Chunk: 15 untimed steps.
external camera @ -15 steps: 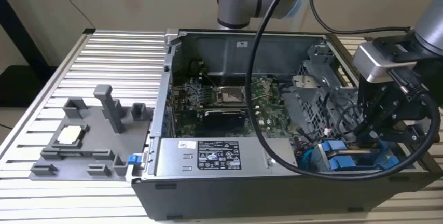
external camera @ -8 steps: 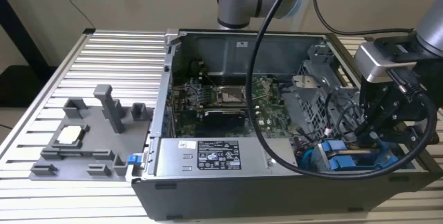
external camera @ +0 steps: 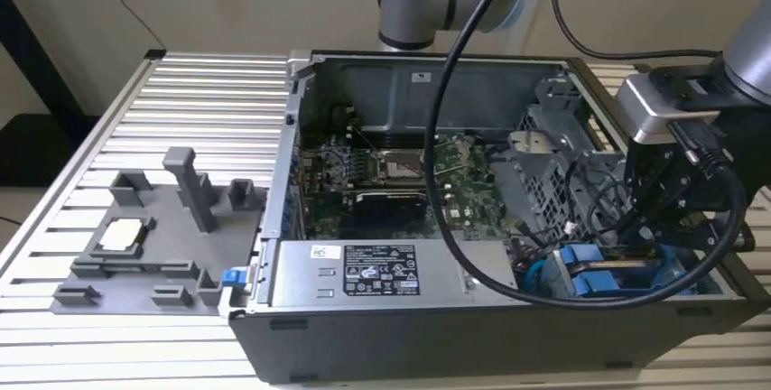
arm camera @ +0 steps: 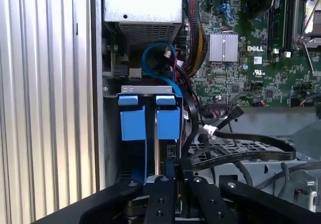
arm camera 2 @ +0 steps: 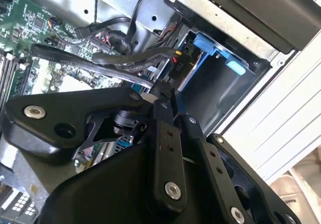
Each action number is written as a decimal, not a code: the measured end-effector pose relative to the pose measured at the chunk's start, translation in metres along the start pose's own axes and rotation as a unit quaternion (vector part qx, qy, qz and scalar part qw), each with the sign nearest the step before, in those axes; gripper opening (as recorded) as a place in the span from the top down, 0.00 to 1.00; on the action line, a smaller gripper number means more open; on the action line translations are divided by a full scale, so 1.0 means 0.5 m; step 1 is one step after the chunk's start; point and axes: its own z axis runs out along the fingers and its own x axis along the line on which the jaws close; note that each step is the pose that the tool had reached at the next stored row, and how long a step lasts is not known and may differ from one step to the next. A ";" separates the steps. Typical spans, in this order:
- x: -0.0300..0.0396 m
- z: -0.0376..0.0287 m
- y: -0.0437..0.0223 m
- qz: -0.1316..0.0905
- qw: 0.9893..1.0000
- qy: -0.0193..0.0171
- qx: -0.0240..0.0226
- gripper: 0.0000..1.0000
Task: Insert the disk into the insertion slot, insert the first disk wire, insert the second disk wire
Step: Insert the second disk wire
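Down at about 4 o'clock in the exterior view, the black gripper (external camera: 674,214) hangs inside the open computer case (external camera: 482,336), right over the corner with the insertion slot (external camera: 566,286). The gripper is almost together.

Two bright blue plastic frames (arm camera: 168,126) stand side by side in that slot, flat and smooth, with square tabs. One of them holds the disk (I cannot tell which one). A thin blue wire (arm camera: 150,53) makes a loop just beside them. A flat black wire (arm camera: 251,153) bends close to the gripper, near a small white plug (arm camera: 209,130).

The case is a gray metal box. It has a green board (external camera: 398,173) with many tiny parts. It sits on a silver surface (external camera: 181,92) with long ridges. At 9 o'clock a gray plastic holder (external camera: 157,236) with blocky posts rests on the same surface.
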 end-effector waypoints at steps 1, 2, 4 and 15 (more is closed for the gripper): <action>0.001 0.000 -0.001 0.000 1.000 0.000 -0.001 0.84; 0.001 0.000 -0.002 0.001 1.000 0.000 -0.001 0.84; 0.001 0.000 -0.002 0.001 1.000 0.000 -0.001 0.84; 0.003 0.013 -0.003 0.003 1.000 -0.001 -0.001 0.84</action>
